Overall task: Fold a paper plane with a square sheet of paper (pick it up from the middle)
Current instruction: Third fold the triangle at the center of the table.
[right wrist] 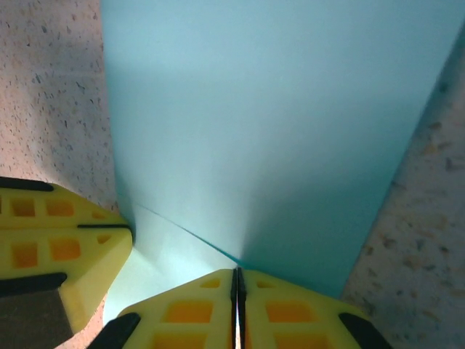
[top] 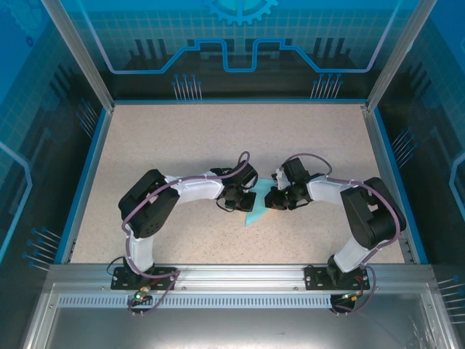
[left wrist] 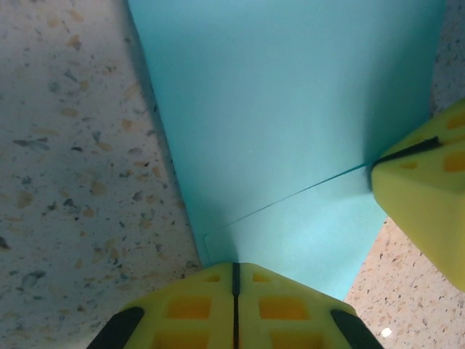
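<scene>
Surroundings: the speckled tabletop point(top: 182, 138) was bare around both claws and bounded by a blue rim point(top: 86, 174). Each claw's only close neighbour was the other claw. Nothing stood between them except the light-blue sheet of paper point(top: 255, 211).

Left claw point(top: 244, 199): in its wrist view the yellow fingertips point(left wrist: 196, 305) were pressed together, leaving only a thin dark seam. The near edge of the sheet of paper point(left wrist: 290, 109) ran into that seam, so the claw was closed on the paper. The sheet spread straight ahead of the claw, and a fine crease line crossed it just beyond the fingertips. The right claw point(left wrist: 425, 207) sat ahead and to the right, touching the sheet's edge.

Right claw point(top: 274, 198): its fingertips point(right wrist: 283, 313) were slightly open, over the sheet point(right wrist: 276, 131) at its near edge. The paper extended ahead of this claw, with a fold line running off to the left. The left claw point(right wrist: 58, 251) sat just to the left, on the same sheet.

Whether the sheet lay flat on the tabletop could not be determined.
</scene>
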Controlling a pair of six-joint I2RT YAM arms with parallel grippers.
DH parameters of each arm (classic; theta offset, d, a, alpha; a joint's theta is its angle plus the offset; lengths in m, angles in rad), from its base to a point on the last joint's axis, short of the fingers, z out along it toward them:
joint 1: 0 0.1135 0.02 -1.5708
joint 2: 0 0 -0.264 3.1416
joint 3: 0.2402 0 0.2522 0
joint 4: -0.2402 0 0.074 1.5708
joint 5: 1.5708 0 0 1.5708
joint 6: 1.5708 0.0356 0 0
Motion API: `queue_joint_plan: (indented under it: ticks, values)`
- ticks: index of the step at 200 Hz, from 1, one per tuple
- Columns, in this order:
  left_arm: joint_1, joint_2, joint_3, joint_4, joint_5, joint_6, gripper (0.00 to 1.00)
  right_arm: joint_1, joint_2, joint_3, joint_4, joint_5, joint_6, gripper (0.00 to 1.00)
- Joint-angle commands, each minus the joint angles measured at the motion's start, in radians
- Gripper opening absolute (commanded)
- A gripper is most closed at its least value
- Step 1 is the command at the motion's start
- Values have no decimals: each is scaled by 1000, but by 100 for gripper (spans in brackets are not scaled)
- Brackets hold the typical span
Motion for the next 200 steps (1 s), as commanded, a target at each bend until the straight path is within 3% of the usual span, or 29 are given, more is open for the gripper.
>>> queue_joint_plan:
  ticks: [1, 37, 77, 200]
  values:
    - [8, 37, -14, 3, -6, 14, 7, -27, -55, -1, -58, -9, -4, 15]
    - [9, 42, -9, 11, -5, 15, 7, -48, -132, -13, -95, -10, 0, 24]
    - [12, 47, -3, 16, -6, 23, 8, -72, -152, -31, -124, 18, 9, 40]
    - [28, 52, -37, 59, 31, 16, 8, -78, -46, -35, -32, -41, 82, 45]
